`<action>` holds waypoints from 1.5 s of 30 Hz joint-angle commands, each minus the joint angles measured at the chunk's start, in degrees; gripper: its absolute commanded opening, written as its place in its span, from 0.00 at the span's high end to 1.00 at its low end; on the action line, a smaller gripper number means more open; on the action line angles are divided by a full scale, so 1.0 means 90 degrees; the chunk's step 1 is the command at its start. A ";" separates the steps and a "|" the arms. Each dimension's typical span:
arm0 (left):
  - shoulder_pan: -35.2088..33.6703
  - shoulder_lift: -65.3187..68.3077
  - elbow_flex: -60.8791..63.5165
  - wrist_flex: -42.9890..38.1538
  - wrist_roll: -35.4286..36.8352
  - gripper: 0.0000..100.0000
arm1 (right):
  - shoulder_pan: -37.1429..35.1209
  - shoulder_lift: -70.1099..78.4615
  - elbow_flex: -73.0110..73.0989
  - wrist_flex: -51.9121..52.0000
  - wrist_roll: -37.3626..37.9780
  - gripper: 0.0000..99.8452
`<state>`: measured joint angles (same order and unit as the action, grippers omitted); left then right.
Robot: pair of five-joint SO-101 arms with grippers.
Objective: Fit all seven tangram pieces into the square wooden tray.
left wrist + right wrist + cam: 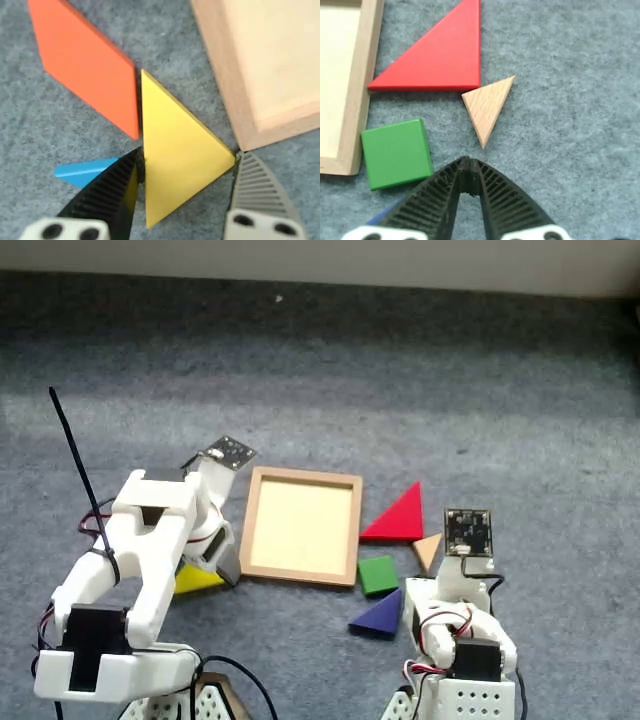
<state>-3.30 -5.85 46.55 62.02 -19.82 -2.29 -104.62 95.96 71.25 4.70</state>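
The square wooden tray (248, 525) lies in the middle with nothing in it; one of its corners (245, 125) is close to my left gripper. My left gripper (190, 159) is shut on the yellow triangle (175, 145), which lies flat on the carpet, with one finger at its long edge and the other at its corner. An orange parallelogram (85, 65) and a light blue piece (82, 171) lie beside it. My right gripper (469, 172) is shut on nothing, just short of the small wooden triangle (487, 105). The red triangle (440, 57), green square (396, 152) and dark blue triangle (380, 615) lie right of the tray.
Grey carpet covers the whole table. A thin black cable (75, 460) rises from the left arm. The right arm's gripper is close to the dark blue triangle. Open carpet stretches behind the tray.
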 commanded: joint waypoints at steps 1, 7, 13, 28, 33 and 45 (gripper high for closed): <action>0.0181 -0.0171 -0.0142 0.0068 0.0107 0.76 | 0.0063 -0.0073 0.0952 0.0044 0.0059 0.99; 0.0220 -0.1470 -0.0132 0.0791 0.0117 0.76 | 0.0063 -0.0073 0.0952 0.0044 0.0059 0.99; 0.0220 -0.2525 -0.0181 0.1563 0.0117 0.76 | 0.0063 -0.0073 0.0952 0.0044 0.0059 0.99; 0.0200 -0.2310 0.0083 0.1514 0.0078 0.68 | 0.0063 -0.0073 0.0952 0.0044 0.0059 0.99; -0.0054 -0.1070 0.0015 0.0557 0.0039 0.68 | 0.0063 -0.0073 0.0952 0.0044 0.0059 0.99; -0.0278 -0.0220 -0.0161 0.0205 -0.0322 0.68 | 0.0063 -0.0073 0.0952 0.0044 0.0059 0.99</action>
<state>-4.97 -7.87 46.29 64.57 -22.02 -2.29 -104.62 95.96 71.25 4.70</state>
